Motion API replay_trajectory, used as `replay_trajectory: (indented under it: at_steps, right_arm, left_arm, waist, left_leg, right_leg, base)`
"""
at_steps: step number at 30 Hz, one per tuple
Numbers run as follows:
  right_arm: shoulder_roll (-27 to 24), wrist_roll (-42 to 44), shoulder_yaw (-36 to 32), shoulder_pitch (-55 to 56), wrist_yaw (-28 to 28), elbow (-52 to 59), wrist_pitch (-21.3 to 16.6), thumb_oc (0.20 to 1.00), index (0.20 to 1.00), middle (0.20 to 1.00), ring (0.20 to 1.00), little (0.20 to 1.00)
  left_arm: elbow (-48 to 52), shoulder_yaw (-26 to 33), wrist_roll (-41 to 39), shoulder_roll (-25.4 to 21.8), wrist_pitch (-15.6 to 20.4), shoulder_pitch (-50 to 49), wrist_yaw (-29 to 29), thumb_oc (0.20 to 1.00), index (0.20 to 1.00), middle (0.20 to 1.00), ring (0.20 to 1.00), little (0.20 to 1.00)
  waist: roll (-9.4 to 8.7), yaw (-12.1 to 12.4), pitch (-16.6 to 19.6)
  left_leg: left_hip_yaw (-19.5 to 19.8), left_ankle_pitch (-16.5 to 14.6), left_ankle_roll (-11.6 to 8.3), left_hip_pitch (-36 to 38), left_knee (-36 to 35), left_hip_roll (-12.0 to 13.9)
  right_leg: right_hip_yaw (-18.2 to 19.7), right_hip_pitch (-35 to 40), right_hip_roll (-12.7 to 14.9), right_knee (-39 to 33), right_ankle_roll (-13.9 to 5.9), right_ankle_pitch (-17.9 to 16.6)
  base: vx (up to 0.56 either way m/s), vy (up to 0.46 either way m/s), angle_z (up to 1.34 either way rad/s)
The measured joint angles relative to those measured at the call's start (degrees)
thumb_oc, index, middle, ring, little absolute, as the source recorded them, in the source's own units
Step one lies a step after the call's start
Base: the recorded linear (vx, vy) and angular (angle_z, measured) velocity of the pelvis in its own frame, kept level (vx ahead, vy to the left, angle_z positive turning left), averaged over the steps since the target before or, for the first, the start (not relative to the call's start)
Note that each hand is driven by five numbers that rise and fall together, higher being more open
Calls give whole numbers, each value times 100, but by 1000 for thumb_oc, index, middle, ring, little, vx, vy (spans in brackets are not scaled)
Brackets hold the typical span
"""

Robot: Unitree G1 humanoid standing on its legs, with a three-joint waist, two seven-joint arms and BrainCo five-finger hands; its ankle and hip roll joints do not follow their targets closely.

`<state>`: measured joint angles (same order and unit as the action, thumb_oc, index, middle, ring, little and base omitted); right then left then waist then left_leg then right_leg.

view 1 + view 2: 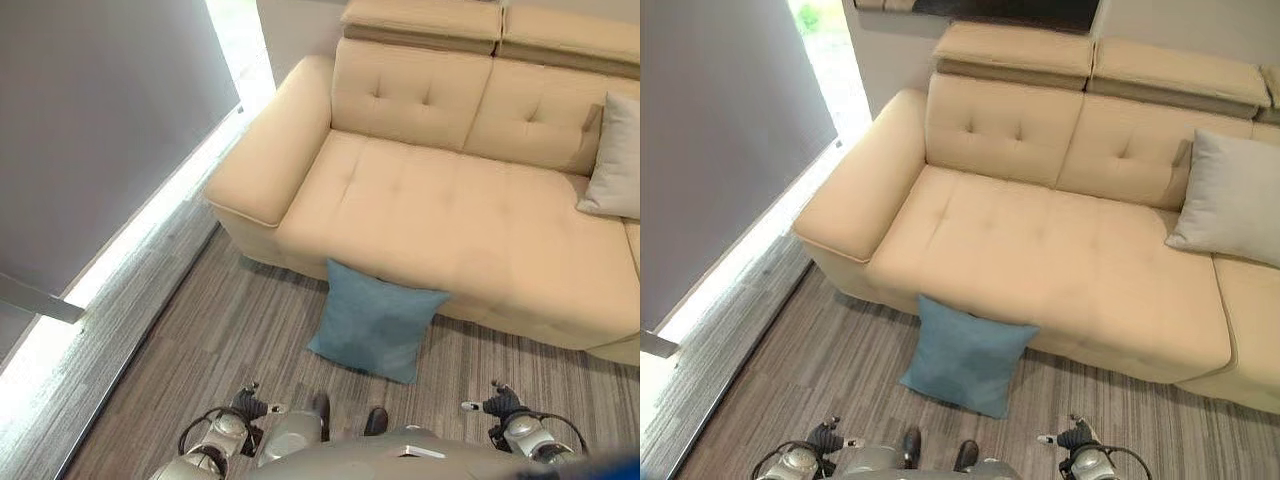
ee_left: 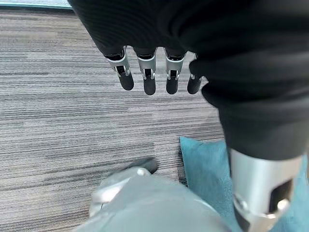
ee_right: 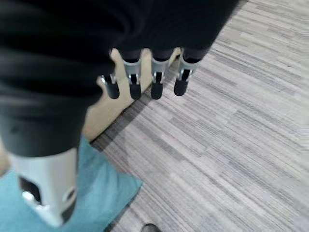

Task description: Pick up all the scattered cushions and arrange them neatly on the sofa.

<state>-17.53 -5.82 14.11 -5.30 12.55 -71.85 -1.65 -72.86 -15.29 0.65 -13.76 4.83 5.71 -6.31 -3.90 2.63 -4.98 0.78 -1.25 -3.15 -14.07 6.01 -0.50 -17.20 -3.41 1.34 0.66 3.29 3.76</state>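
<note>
Presently, a square blue fabric cushion leans against the tufted beige sofa's front edge; left hand and right hand hang with fingers straight, holding nothing.

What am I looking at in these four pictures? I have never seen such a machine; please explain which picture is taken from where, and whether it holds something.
This is a humanoid robot standing before a beige sofa. The two wide pictures come from a stereo camera on its head, looking down, so they show one scene from slightly different places. A blue cushion stands on the striped grey floor, leaning against the sofa's front. A light grey cushion already rests on the seat against the backrest, toward the robot's right.

The two close pictures come from cameras on the wrists. Each looks along its own hand: the left hand and the right hand hang over the floor with straight fingers, holding nothing. The blue cushion shows past both.
</note>
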Motion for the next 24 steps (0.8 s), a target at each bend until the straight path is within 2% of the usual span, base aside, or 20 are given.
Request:
replay_trajectory:
  at_steps: [1,2,3,4,5,6,8,9,11,12,13,15,16,17,18,20,24]
  right_arm:
    - [-63,0,4,-84,5,7,-5,1000,1000,1000,1000,1000]
    - [-157,0,7,-95,29,1,0,1000,1000,1000,1000,1000]
    - [-134,1,3,-117,51,5,-5,1000,1000,1000,1000,1000]
    - [-89,54,-24,-266,66,126,-8,1000,1000,1000,1000,1000]
    - [-99,134,-117,-497,105,352,-73,1000,1000,1000,1000,1000]
    - [-129,246,-241,-803,158,529,-134,1000,1000,1000,1000,1000]
    - [-109,453,-238,-1271,206,587,-140,1000,1000,1000,1000,1000]
    - [-152,646,-258,-1644,346,773,-217,1000,1000,1000,1000,1000]
    - [-149,887,-220,-2006,498,912,-265,1000,1000,1000,1000,1000]
    - [-159,1006,-229,-2378,665,984,-297,1000,1000,1000,1000,1000]
    - [-124,1100,-215,-2779,792,1003,-294,1000,1000,1000,1000,1000]
    - [-131,1167,-205,-3057,1130,1009,-362,1000,1000,1000,1000,1000]
    - [-166,1206,-239,-3343,1305,1015,-376,1000,1000,1000,1000,1000]
    - [-147,1244,-229,-3662,1502,1029,-379,1000,1000,1000,1000,1000]
    - [-153,1247,-233,-3837,1595,1045,-378,1000,1000,1000,1000,1000]
    - [-347,1355,-222,-4364,2123,1116,-439,1000,1000,1000,1000,1000]
    - [-596,1407,-207,-5529,2662,1243,-504,1000,1000,1000,1000,1000]
  left_arm:
    - [36,2,-2,7,10,-25,0,1000,1000,1000,1000,1000]
    - [67,0,-1,16,13,-1,0,1000,1000,1000,1000,1000]
    - [87,1,-4,-4,38,140,-5,1000,1000,1000,1000,1000]
    - [286,25,-121,-86,55,289,-27,1000,1000,1000,1000,1000]
    - [567,70,-270,-214,71,578,-59,1000,1000,1000,1000,1000]
    - [833,60,-434,-375,105,977,-124,1000,1000,1000,1000,1000]
    - [1233,12,-740,-577,225,1500,-293,1000,1000,1000,1000,1000]
    - [1451,-40,-1037,-690,379,1841,-421,1000,1000,1000,1000,1000]
    - [1613,-72,-1403,-700,476,2063,-606,1000,1000,1000,1000,1000]
    - [1725,-169,-1592,-750,498,2302,-763,1000,1000,1000,1000,1000]
    - [1755,-176,-1676,-719,494,2592,-795,1000,1000,1000,1000,1000]
    - [1750,-507,-1756,-716,564,2913,-1089,1000,1000,1000,1000,1000]
    - [1753,-506,-1758,-690,608,3254,-1217,1000,1000,1000,1000,1000]
    - [1670,-571,-1782,-678,605,3614,-1309,1000,1000,1000,1000,1000]
    - [1648,-647,-1817,-659,606,3829,-1362,1000,1000,1000,1000,1000]
    - [1482,-1045,-1964,-600,682,4706,-1563,1000,1000,1000,1000,1000]
    - [1187,-1011,-2156,-637,682,5958,-1788,1000,1000,1000,1000,1000]
  waist:
    - [61,-26,-73]
    - [230,-156,-51]
    - [201,-202,-114]
    - [114,-143,-231]
    - [88,-166,-489]
    - [56,-178,-797]
    - [-12,-146,-1193]
    - [15,-42,-1414]
    - [59,-27,-1521]
    - [81,-17,-1573]
    - [132,-68,-1813]
    - [140,-78,-1682]
    - [150,-142,-1689]
    - [175,-244,-1698]
    - [181,-287,-1703]
    - [286,-329,-1704]
    - [396,-351,-1751]
  left_leg:
    - [-3,198,-14,-27,-123,89]
    - [-19,541,32,106,-114,171]
    - [-62,514,167,221,-375,100]
    - [-251,525,235,124,-455,10]
    - [-378,563,343,-244,-273,-81]
    - [-385,562,345,-684,-10,-195]
    - [-512,549,345,-1079,307,-306]
    - [-651,385,332,-1415,446,-356]
    - [-752,344,352,-1853,630,-368]
    - [-823,332,365,-2355,726,-366]
    - [-830,412,288,-2531,680,-341]
    - [-843,448,246,-3029,648,-316]
    - [-858,526,215,-3278,525,-320]
    - [-882,851,321,-3505,360,-295]
    - [-895,928,363,-3578,295,-295]
    - [-914,994,411,-4033,287,-291]
    - [-910,1188,561,-4936,282,-296]
  right_leg:
    - [63,22,-68,-34,1,-38]
    - [65,117,-155,-45,-86,17]
    - [122,-9,-65,86,-216,91]
    - [327,-439,102,486,-387,197]
    - [416,-983,286,993,-545,318]
    - [439,-1467,462,1418,-619,392]
    - [525,-2037,681,1900,-679,439]
    - [563,-2491,790,2197,-692,515]
    - [616,-3013,909,2462,-692,510]
    - [720,-3543,895,2622,-662,472]
    - [728,-3737,883,2567,-627,366]
    - [744,-4286,876,2588,-606,307]
    - [735,-4568,869,2505,-592,134]
    - [731,-4885,843,2547,-558,92]
    - [731,-4996,839,2558,-528,71]
    - [756,-5561,860,2672,-524,124]
    - [859,-6668,864,3052,-446,165]
  base:
    - [66,114,-47]
    - [34,195,-35]
    - [-101,188,-41]
    - [-173,163,-57]
    - [-270,150,-60]
    - [-213,134,-23]
    - [-201,138,-20]
    - [-177,116,-38]
    - [-87,59,-32]
    - [-50,35,-14]
    - [-35,43,-11]
    - [-70,35,-7]
    - [-30,16,-13]
    - [-16,16,-11]
    - [-2,29,-6]
    - [17,22,0]
    - [52,23,-2]
